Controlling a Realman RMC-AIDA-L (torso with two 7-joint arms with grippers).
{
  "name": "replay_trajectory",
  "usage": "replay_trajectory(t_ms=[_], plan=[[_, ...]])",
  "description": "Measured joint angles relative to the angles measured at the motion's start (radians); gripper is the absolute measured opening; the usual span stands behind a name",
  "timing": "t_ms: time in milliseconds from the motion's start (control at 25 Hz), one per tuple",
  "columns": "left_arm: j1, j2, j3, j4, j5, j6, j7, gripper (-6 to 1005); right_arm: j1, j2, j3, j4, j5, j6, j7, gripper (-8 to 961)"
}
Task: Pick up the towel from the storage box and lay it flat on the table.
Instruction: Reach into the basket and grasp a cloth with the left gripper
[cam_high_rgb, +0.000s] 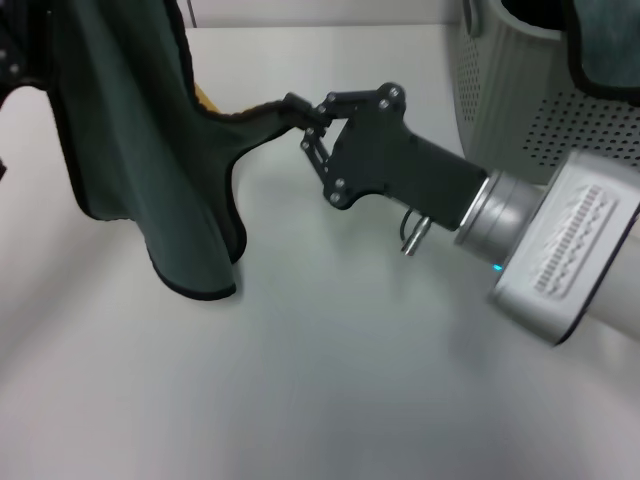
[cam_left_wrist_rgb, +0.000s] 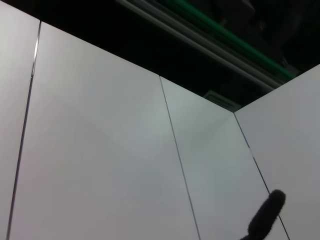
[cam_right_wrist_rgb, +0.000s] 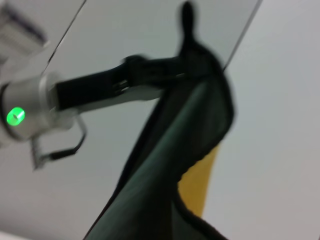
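looking down from the head camera, i have the towel (cam_high_rgb: 140, 150) off the table (cam_high_rgb: 330, 380) and hanging in the air on my left side, dark grey-green with its black piped edge showing along the lower hem. a sliver of its yellow reverse (cam_high_rgb: 204, 97) peeks out near the stretched corner.

my right gripper (cam_high_rgb: 298, 118) reaches in from the right and has its fingers pinched closed on one corner of the cloth, pulling that corner out sideways into a narrow tongue. the rest of the towel drapes down from the upper left, its lowest fold hanging close above the white tabletop; i cannot tell whether it touches.

on the right wrist camera i see the other arm's gripper, my left gripper (cam_right_wrist_rgb: 172, 72), clamped on the towel's (cam_right_wrist_rgb: 170, 165) upper edge, with the fabric falling away below it and the yellow side (cam_right_wrist_rgb: 197, 185) exposed under a fold. a small black corner loop (cam_right_wrist_rgb: 187, 20) sticks up past the grip.

the storage box (cam_high_rgb: 520, 90) sits at the far right of the table behind my right arm, pale and perforated, with a dark grey-green cloth (cam_high_rgb: 600, 45) draped over its rim.

the left wrist camera shows white panels, a dark area with green and grey bars above them, and a dark blurred tip (cam_left_wrist_rgb: 267, 212) in one corner.
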Motion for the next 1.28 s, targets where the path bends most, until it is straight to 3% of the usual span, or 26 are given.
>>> replay_trajectory(t_ms=[160,200,360,440,560,720,960,1080,1280], plan=[[0.025,0.004,0.001,0.078,0.024,0.001,-0.086,9,0.0,-0.037,0.069,-0.01,-0.134,-0.046,0.291,7],[0.03,0.005,0.001,0.112,0.044,0.0,-0.121,9,0.005,-0.061,0.139,-0.013,-0.264,-0.075,0.511,7],[0.037,0.013,0.001,0.232,0.118,-0.01,-0.28,10,0.012,-0.097,0.309,-0.014,-0.521,-0.147,0.864,7],[0.035,0.025,0.001,0.294,0.158,-0.018,-0.389,10,0.013,-0.118,0.478,-0.025,-0.729,-0.229,1.1,7],[0.032,0.032,0.001,0.378,0.187,-0.027,-0.497,10,-0.003,-0.132,0.709,-0.072,-0.971,-0.351,1.344,7],[0.039,0.033,0.0,0.468,0.208,-0.035,-0.604,10,-0.068,-0.118,0.957,-0.195,-1.191,-0.451,1.532,7],[0.052,0.044,0.014,0.506,0.254,-0.029,-0.681,11,-0.22,-0.043,1.195,-0.508,-1.408,-0.49,1.683,7],[0.05,0.044,0.059,0.502,0.27,-0.028,-0.672,11,-0.253,-0.025,1.24,-0.583,-1.455,-0.499,1.722,7],[0.062,0.046,0.107,0.496,0.278,-0.004,-0.673,11,-0.291,-0.017,1.24,-0.603,-1.483,-0.557,1.757,7]])
